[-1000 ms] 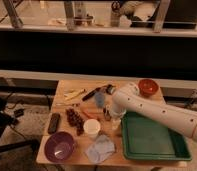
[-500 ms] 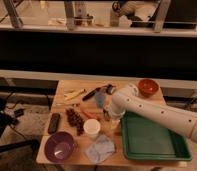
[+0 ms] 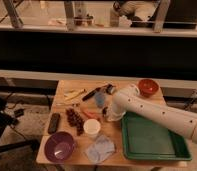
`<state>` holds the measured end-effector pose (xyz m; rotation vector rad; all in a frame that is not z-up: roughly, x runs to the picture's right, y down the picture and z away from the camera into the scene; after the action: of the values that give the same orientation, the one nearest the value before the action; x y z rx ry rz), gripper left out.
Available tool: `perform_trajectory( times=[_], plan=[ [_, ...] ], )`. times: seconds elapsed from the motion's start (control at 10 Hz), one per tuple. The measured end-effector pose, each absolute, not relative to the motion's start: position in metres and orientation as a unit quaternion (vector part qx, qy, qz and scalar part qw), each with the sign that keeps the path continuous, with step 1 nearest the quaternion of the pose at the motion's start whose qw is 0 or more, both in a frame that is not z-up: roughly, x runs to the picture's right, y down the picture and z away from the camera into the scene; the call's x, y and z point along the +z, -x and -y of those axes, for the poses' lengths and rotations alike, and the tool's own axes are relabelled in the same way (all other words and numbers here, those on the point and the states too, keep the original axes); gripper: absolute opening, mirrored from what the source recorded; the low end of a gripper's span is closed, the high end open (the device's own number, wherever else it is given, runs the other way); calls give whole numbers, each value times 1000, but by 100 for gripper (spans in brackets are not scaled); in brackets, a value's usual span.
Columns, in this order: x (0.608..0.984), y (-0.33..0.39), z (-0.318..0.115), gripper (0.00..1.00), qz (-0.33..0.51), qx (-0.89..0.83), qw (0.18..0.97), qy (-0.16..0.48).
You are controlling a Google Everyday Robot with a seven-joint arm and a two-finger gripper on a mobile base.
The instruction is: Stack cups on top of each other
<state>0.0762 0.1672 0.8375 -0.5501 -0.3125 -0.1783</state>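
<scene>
My pincer [image 3: 108, 114] hangs low over the tabletop [image 3: 112, 132], at the left edge of the green tray [image 3: 152, 145]. I cannot tell whether it is clenched or released. The pale blue cup [image 3: 100, 99] stands upright just behind it.

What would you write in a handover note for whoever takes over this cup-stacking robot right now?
Claw: down at the table's middle, left of the green tray, beside the pale blue cup.
Pale blue cup: standing on the table, nothing stacked on it.
Silver cup: not visible, possibly hidden by the arm.
Done: no stack yet.
Left: put one cup on the other.
</scene>
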Motion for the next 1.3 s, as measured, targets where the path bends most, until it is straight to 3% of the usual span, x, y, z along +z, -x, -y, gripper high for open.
perform_trajectory(
  times=[0.2, 1.0, 1.3],
  plan=[
    [836, -81, -167, 0, 159, -87, 946, 269],
    [844, -61, -130, 0, 172, -107, 954, 221],
    [830, -58, -105, 0, 162, -119, 958, 203]
  ],
)
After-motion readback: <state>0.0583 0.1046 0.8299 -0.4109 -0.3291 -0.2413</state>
